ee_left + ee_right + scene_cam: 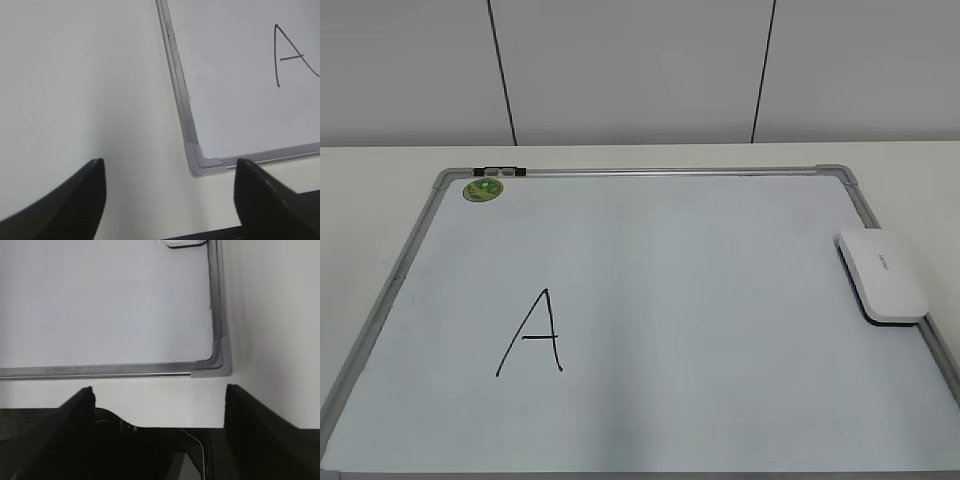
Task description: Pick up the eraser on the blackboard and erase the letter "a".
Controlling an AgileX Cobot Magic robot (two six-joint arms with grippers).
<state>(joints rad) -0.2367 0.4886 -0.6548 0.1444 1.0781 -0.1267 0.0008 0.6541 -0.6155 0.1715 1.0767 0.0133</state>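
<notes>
The whiteboard [700,290] lies flat on the table, pale surface in a silver-grey frame. The white eraser [882,275] rests on its right edge, dark felt down; its near end shows at the top of the right wrist view [185,242]. No small lowercase "a" shows in any view. A large capital "A" [532,335] is drawn at the lower left and also shows in the left wrist view [292,55]. My left gripper [170,162] is open and empty by the board's near left corner [200,162]. My right gripper [160,389] is open and empty before the near right corner [220,365].
A round green magnet [482,189] sits in the board's far left corner, beside a small black clip [500,172] on the frame. The cream table [380,190] surrounds the board, with a grey panelled wall behind. Neither arm shows in the exterior view.
</notes>
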